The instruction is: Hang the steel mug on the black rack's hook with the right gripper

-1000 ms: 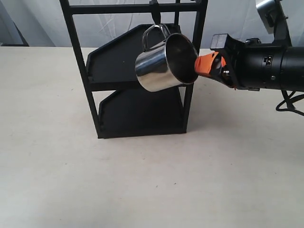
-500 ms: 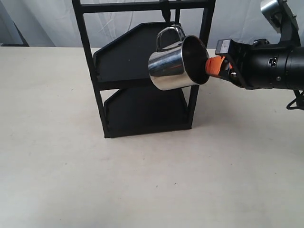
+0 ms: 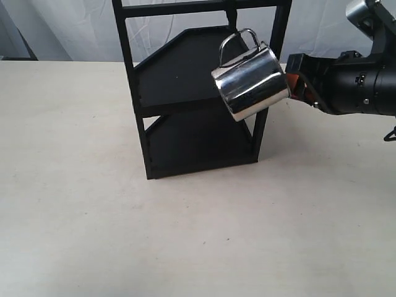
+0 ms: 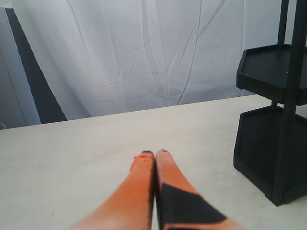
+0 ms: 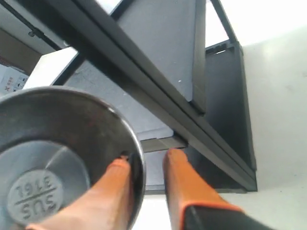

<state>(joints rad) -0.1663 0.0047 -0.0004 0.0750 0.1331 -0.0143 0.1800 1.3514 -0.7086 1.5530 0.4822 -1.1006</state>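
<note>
The steel mug (image 3: 250,83) hangs tilted in front of the black rack (image 3: 132,93), mouth turned to the right. Its wire handle (image 3: 238,38) reaches up to the hook (image 3: 232,13) under the top crossbar; whether it bears on the hook I cannot tell. My right gripper (image 3: 297,86) is at the mug's mouth. In the right wrist view one finger (image 5: 117,179) lies inside the mug (image 5: 48,158) and the other finger (image 5: 177,175) stands clear of the rim, so the right gripper (image 5: 147,158) is open. My left gripper (image 4: 154,153) is shut on nothing.
The rack's two tray shelves (image 3: 179,68) stand right behind the mug, and its right post (image 3: 279,37) is close to my right gripper. In the left wrist view the rack (image 4: 268,143) stands apart from my left gripper on the pale table (image 4: 72,158). A white curtain hangs behind.
The mug, my right gripper and the rack have all shifted to the right in the exterior view. The mug has turned so its mouth now faces right instead of toward the camera.
</note>
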